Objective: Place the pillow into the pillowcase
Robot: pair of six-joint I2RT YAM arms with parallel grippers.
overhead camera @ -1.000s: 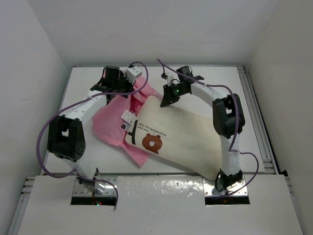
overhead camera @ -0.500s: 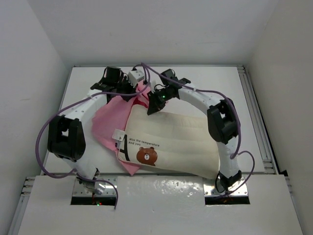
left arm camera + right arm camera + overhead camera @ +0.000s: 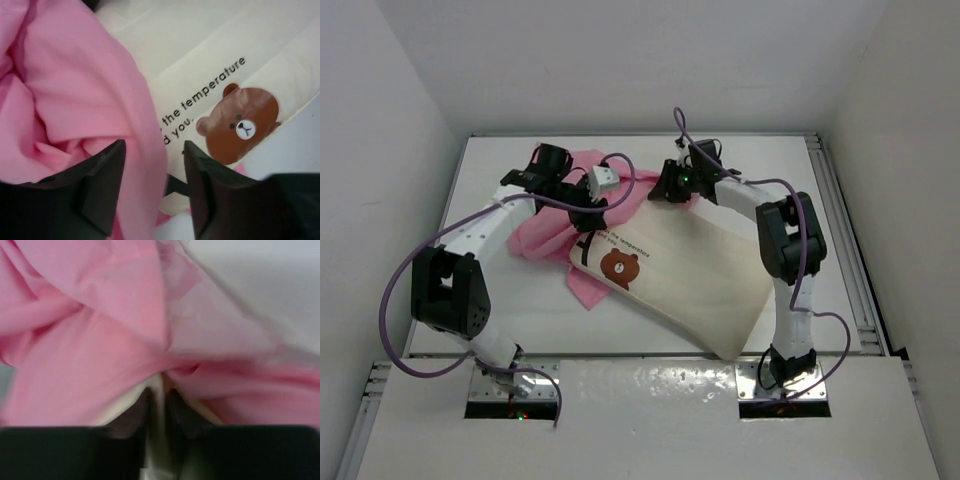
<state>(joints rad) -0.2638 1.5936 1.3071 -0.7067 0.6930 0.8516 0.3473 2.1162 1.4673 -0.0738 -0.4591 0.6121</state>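
The cream pillow (image 3: 690,265) lies slantwise on the table, bear face up, its far left end against the pink pillowcase (image 3: 542,232). My left gripper (image 3: 588,215) hovers at that end. In the left wrist view it (image 3: 152,190) is open, with a hanging pink fold of the pillowcase (image 3: 75,90) between its fingers and the bear print of the pillow (image 3: 225,45) beyond. My right gripper (image 3: 667,193) is at the pillow's far edge. In its blurred wrist view it (image 3: 159,400) is opening around a thin cream edge of the pillow (image 3: 117,407), with pillowcase (image 3: 100,340) bunched above.
White walls close in the white table (image 3: 820,200) on three sides, with a metal rail (image 3: 850,260) along its right edge. Purple cables loop over both arms. The pillow's near right corner reaches toward the right arm's base (image 3: 790,365).
The left gripper has opened and let go of the pink fabric. The right arm has moved a little toward the table's far edge, and the pillow's bear end has shifted up and right.
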